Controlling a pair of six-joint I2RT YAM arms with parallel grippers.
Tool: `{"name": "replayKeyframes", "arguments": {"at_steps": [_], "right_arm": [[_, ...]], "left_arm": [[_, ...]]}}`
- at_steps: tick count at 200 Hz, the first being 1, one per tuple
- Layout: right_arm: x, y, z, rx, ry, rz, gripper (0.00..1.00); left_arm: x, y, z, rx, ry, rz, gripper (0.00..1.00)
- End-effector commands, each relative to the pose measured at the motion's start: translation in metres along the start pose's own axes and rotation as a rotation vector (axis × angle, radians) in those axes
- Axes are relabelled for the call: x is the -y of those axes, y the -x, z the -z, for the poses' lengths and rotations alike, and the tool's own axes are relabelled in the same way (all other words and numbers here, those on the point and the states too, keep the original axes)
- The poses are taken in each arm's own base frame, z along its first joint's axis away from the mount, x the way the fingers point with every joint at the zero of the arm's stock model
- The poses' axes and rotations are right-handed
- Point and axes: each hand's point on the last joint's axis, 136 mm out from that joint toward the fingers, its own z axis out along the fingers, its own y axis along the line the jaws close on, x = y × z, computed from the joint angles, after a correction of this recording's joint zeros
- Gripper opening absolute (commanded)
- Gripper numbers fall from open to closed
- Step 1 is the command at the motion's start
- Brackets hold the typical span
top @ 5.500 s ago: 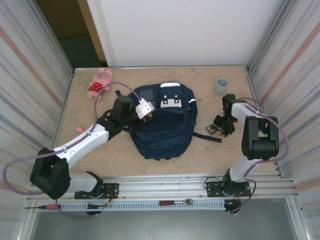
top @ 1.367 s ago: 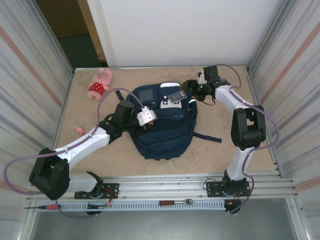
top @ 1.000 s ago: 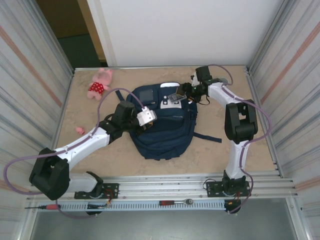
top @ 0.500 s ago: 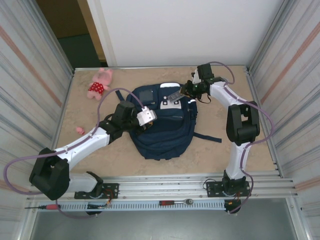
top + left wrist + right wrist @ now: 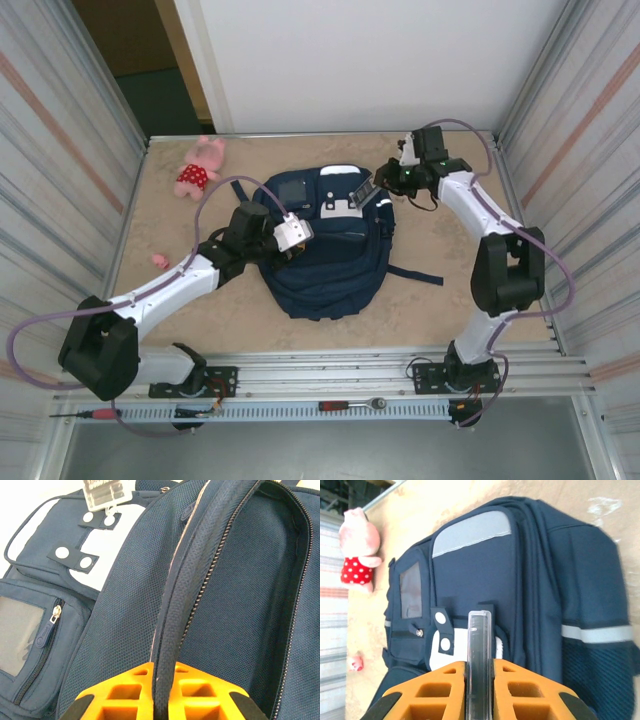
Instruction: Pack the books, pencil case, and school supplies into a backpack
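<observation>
Left claw [image 5: 162, 700] first: its orange fingers [image 5: 120, 697] are pressed together on the raised zipper rim of the large navy blue fabric backpack [image 5: 125, 590], pinching the edge of the main opening so that it stands up from the bag. From above, that claw [image 5: 290, 240] sits at the left side of the backpack [image 5: 330, 270], which lies flat in the middle of the tan stone-patterned surface [image 5: 430, 310] with its top end pointing toward the far wall.

Over on the right, the other claw [image 5: 480, 672] is clamped on a small flat clear-grey plastic pack [image 5: 480, 635], gripped by its two broad faces and seen edge-on between the orange pads. It hangs above the top right corner of the backpack [image 5: 520, 580], just past the white patches with round snaps [image 5: 442, 642]. From overhead, the right claw [image 5: 381, 183] and the pack [image 5: 362, 190] are over the bag's upper edge, near the white patches [image 5: 340, 205]. The left wrist view catches the same pack [image 5: 106, 490] above those patches [image 5: 115, 545].

A pink plush toy in a red dotted outfit [image 5: 197, 168] lies on the surface at the far left, well apart from the bag, and a small pink piece [image 5: 158, 261] lies nearer, beside the left arm.
</observation>
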Motion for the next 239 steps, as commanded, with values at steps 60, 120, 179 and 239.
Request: {"name": "replayKeyframes", "arguments": {"at_steps": [60,120,179,239], "right_arm": [[0.076,-0.019,0.101,0.134,-0.425,0.094,0.01],[0.135,-0.067,0.098,0.07,-0.622,0.15,0.02],[0.152,-0.088,0.084,0.028,-0.699,0.213,0.05],[0.164,-0.106,0.071,-0.018,-0.707,0.18,0.14]], "left_arm": [[-0.008,0.001,0.009,-0.007,0.037,0.034,0.03],[-0.008,0.004,0.009,0.002,0.032,0.04,0.03],[-0.009,0.006,0.008,0.004,0.03,0.045,0.03],[-0.008,0.005,0.008,0.001,0.03,0.046,0.03]]}}
